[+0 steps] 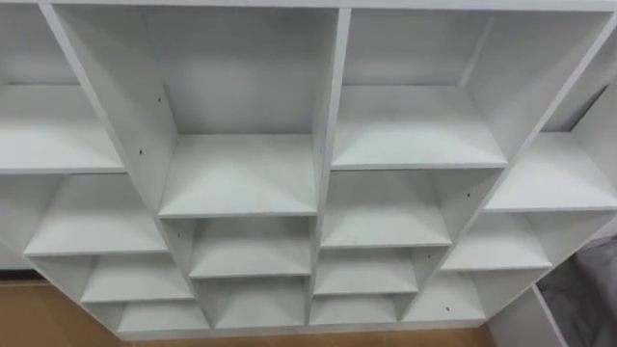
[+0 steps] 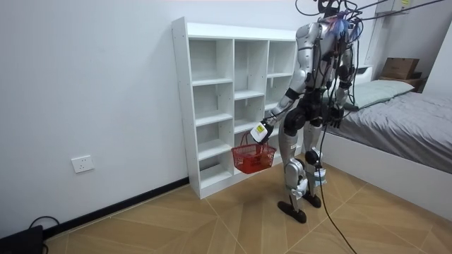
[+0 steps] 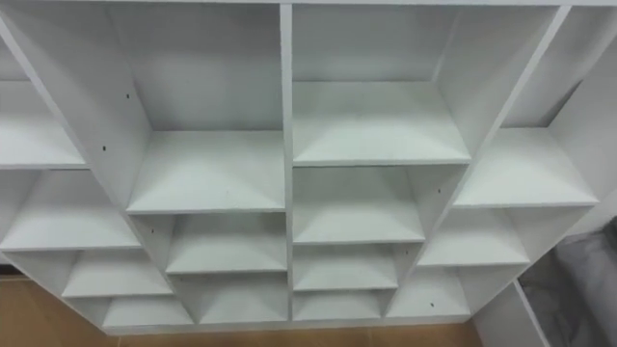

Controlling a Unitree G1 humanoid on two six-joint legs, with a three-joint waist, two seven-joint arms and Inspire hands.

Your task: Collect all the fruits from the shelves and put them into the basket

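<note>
Room view: left hand (image 2: 261, 132) clenched round red basket (image 2: 253, 156) handle, at 8 o'clock of torso, facing white closet (image 2: 233, 31). Right hand (image 2: 336, 120): can't tell. No fruit visible on shelves. Expect light, round, bruisable, prone to rolling; cup around the middle.

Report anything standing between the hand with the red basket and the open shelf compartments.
Nothing visible does. The left hand holds the red basket right in front of the white shelf unit, whose compartments are open-fronted; those in view hold no fruit.
</note>
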